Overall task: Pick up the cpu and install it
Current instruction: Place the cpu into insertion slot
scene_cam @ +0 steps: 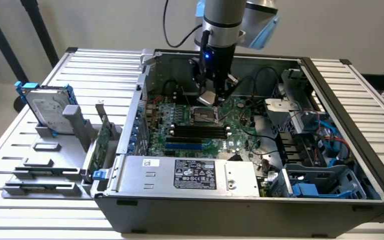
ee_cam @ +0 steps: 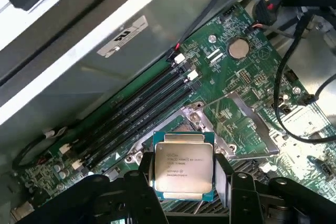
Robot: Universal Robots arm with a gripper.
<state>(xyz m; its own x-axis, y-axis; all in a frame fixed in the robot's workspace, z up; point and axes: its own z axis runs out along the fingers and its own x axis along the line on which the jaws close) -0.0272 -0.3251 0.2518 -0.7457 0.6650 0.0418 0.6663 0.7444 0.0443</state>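
Silver power supply box (scene_cam: 188,176) sits at the case's near edge, well apart from the work. Beyond it lie the black memory slots (scene_cam: 199,131), then the open socket (scene_cam: 205,116). Just above the socket hangs the gripper (scene_cam: 210,95), its jaws pinching the cpu (ee_cam: 184,167) by two opposite edges. From the exterior view the chip looks tilted. Lowered askew or off-centre, it could bend socket pins. The raised load plate (ee_cam: 247,124) just beside it could snag a finger (ee_cam: 227,179) and knock the chip loose.

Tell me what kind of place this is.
Probably a robot bench for PC assembly: an opened computer case on a slatted metal table, the hand holding a cpu above its motherboard.
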